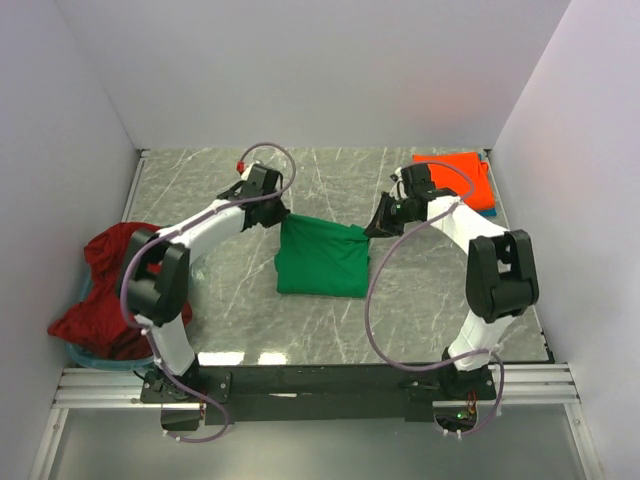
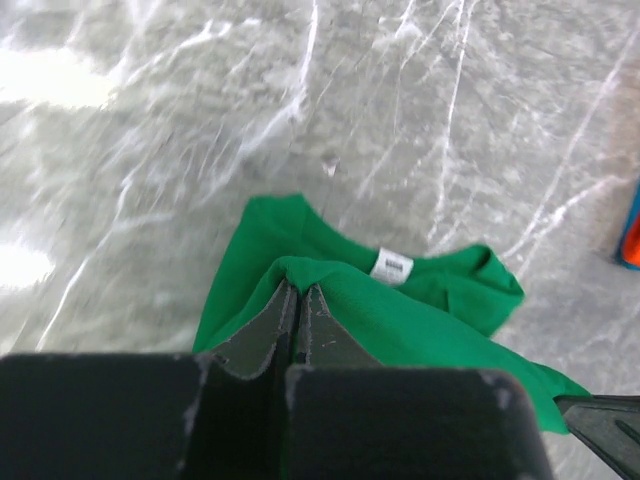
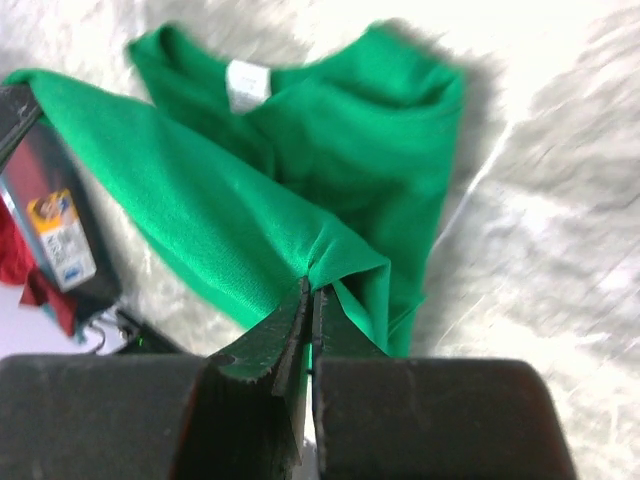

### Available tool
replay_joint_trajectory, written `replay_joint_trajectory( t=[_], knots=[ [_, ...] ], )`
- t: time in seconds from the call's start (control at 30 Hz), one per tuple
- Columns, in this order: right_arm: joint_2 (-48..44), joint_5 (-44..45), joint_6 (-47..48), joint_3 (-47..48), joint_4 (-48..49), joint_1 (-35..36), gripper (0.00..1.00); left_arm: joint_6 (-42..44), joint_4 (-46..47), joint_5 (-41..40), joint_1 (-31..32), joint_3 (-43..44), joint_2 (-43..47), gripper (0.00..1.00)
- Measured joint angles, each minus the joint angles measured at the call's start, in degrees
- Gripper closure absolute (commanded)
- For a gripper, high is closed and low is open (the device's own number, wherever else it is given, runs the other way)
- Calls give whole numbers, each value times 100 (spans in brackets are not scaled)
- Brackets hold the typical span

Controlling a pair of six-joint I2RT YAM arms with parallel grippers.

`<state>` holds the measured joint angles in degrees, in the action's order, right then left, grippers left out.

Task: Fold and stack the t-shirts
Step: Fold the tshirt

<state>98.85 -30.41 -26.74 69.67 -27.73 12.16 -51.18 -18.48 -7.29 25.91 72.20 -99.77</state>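
Observation:
A bright green t-shirt (image 1: 322,258) lies partly folded in the middle of the marble table, its white neck label (image 2: 391,266) showing. My left gripper (image 1: 281,217) is shut on the shirt's far left corner (image 2: 292,275). My right gripper (image 1: 374,229) is shut on the far right corner (image 3: 335,262). The cloth edge between them is lifted and stretched. A folded orange-red t-shirt (image 1: 458,180) rests on a teal-blue one (image 1: 487,212) at the far right. A dark red t-shirt (image 1: 110,290) lies crumpled at the left.
The dark red shirt sits in a pale blue basket (image 1: 92,359) at the left table edge. White walls close in the table on three sides. Purple cables (image 1: 375,310) loop from both arms over the near half of the table.

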Motion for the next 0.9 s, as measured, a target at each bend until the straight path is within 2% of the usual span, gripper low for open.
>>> replay_joint_trajectory(
  t=[0.23, 0.3, 0.33, 0.37, 0.4, 0.43, 0.47, 0.5, 0.57, 0.6, 0.67, 0.7, 0.9],
  knots=[
    [763, 232, -114, 437, 160, -127, 96, 157, 11, 153, -76, 708, -997, 99],
    [975, 249, -116, 616, 168, -136, 78, 160, 9, 164, -105, 817, -1147, 99],
    [1060, 256, -114, 702, 164, -140, 63, 160, 7, 175, -133, 866, -1222, 98],
    [1139, 273, -96, 789, 166, -146, 54, 160, -11, 177, -151, 890, -1248, 94],
    [1189, 291, -96, 841, 170, -155, 45, 160, -33, 175, -166, 905, -1259, 84],
    [1222, 317, -76, 907, 155, -166, 30, 175, -46, 173, -184, 907, -1259, 78],
    [1241, 343, -74, 968, 138, -179, 24, 181, -63, 160, -192, 918, -1259, 69],
    [1244, 369, -31, 1029, 122, -188, 21, 184, -63, 138, -199, 929, -1257, 54],
    [1237, 396, 35, 1132, 114, -205, 18, 205, -72, 116, -219, 935, -1257, 40],
    [1193, 409, 46, 1150, 133, -208, 17, 186, -72, 98, -223, 935, -1244, 25],
    [1062, 417, 48, 1082, 140, -208, 16, 205, -87, 101, -236, 931, -1191, 5],
    [927, 417, 46, 988, 149, -208, 16, 186, -76, 105, -238, 905, -1128, 0],
    [-317, 227, 44, 37, 317, -116, 14, 83, 81, 166, -94, 286, -149, 1]
  ],
)
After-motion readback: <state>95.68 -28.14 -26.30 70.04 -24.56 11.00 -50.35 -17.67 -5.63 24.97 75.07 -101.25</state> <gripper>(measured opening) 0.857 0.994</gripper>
